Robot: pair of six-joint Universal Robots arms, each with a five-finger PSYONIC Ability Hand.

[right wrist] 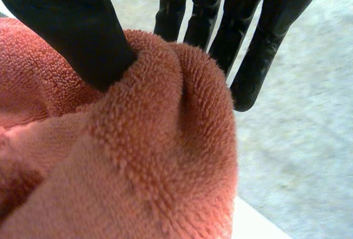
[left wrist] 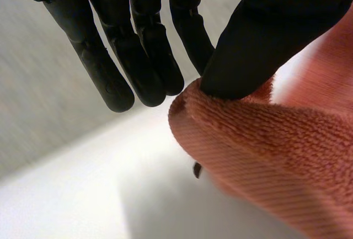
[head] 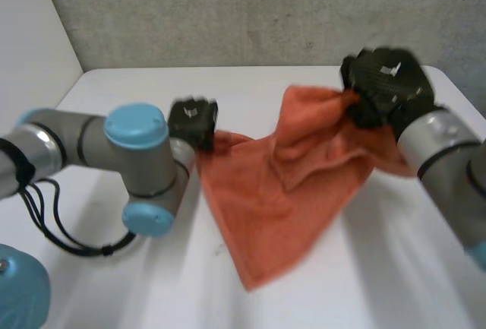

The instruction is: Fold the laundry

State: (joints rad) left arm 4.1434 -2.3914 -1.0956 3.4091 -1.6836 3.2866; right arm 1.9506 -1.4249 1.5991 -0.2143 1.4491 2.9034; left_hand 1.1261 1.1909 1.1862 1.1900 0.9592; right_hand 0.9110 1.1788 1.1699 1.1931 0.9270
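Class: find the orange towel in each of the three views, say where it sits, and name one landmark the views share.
Head view: towel stretched between left hand and right hand, near tip on the table.
Left wrist view: its corner pinched under the left hand's thumb.
Right wrist view: a bunched fold pinched between the right hand's thumb and fingers.
Shared landmark: the grey wall.

You have a white table (head: 364, 268) as the work surface, its far edge meeting a grey speckled wall (head: 250, 10) that runs across the back. At the far left corner you will see a plain white side panel (head: 30, 25) standing upright, touching both the table and the grey wall.
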